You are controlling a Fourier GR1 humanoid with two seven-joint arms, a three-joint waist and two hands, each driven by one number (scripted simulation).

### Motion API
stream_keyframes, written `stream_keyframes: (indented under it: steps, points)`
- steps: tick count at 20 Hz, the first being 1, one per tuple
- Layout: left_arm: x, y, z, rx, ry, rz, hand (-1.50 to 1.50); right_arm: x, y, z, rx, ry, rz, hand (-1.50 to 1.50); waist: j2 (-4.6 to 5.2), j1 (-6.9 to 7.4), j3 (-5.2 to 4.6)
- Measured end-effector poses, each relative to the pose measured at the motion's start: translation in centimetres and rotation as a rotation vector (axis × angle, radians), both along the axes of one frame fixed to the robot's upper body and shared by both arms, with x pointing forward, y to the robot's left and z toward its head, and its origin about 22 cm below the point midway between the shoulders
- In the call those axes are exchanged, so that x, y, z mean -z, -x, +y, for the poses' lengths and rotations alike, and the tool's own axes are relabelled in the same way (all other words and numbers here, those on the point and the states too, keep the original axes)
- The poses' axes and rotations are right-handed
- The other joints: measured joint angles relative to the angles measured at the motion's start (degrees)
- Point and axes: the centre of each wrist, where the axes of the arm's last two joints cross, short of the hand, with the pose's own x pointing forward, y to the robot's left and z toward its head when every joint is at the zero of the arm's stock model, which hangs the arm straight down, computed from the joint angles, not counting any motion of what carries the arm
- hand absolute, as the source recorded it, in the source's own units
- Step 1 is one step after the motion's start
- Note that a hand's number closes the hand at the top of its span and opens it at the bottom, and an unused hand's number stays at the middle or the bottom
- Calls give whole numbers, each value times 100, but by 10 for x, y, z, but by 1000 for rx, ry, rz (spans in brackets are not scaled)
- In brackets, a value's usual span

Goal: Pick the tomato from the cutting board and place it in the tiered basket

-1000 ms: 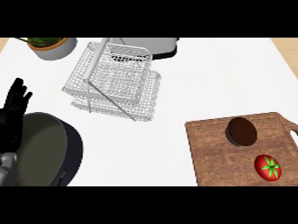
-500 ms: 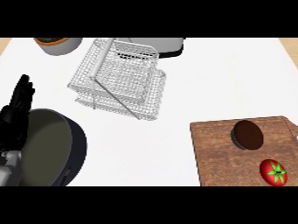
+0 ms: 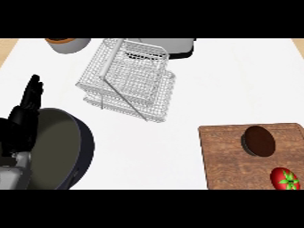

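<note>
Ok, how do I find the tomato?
Look at the wooden board at the view's lower right. Two things lie on it, and the tomato is the lower one. It is bright red with a green star on top, unlike the dark brown oval above it.

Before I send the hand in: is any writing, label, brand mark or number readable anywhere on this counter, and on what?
None: no text can be read in this view.
The tomato, cutting board, dark oval item on it, tiered basket and dark pan carry no words, labels, numbers or signs.
The left hand, resting open at the view's left, shows no marking either.
</note>
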Motion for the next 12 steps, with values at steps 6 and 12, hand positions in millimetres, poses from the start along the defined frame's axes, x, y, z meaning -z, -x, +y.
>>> stream_keyframes:
  steps: [6,12]
  points:
    - [0,-1,-8,17,-3,-14,0,2,-1,14,37,64,145,-150,22,127,8]
    - [1,-2,-16,35,1,-17,0,7,-7,30,58,68,248,-150,21,211,20]
